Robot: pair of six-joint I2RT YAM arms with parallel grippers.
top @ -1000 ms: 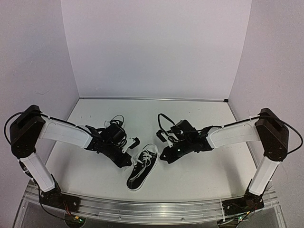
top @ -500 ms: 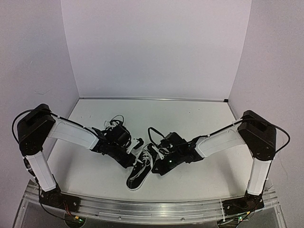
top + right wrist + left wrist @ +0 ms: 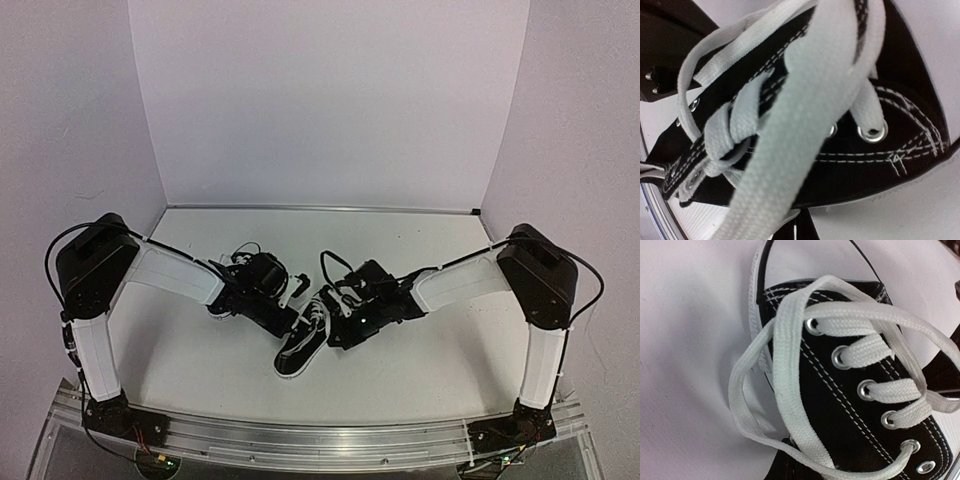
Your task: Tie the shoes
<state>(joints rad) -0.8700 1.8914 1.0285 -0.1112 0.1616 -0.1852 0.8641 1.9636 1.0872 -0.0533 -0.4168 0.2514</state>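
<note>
At the shoe (image 3: 300, 348), left claw (image 3: 297, 321), right claw (image 3: 337, 329) clenched; wrist views reveal looped laces (image 3: 788, 365).

The left arm (image 3: 170, 275) and right arm (image 3: 460, 285) reach in from both sides and meet mid-table. The left gripper (image 3: 293, 318) and right gripper (image 3: 337, 327) crowd the far, laced end of the black sneaker (image 3: 296, 354), leaving no side way in there. Loose white lace loops (image 3: 760, 390) spill beside the eyelets, and one lace band (image 3: 805, 125) crosses close before the right wrist camera. The sneaker's near end is uncovered. The table (image 3: 420, 370) lies open in front of it and beyond the right gripper up to the back wall (image 3: 320, 110).
</note>
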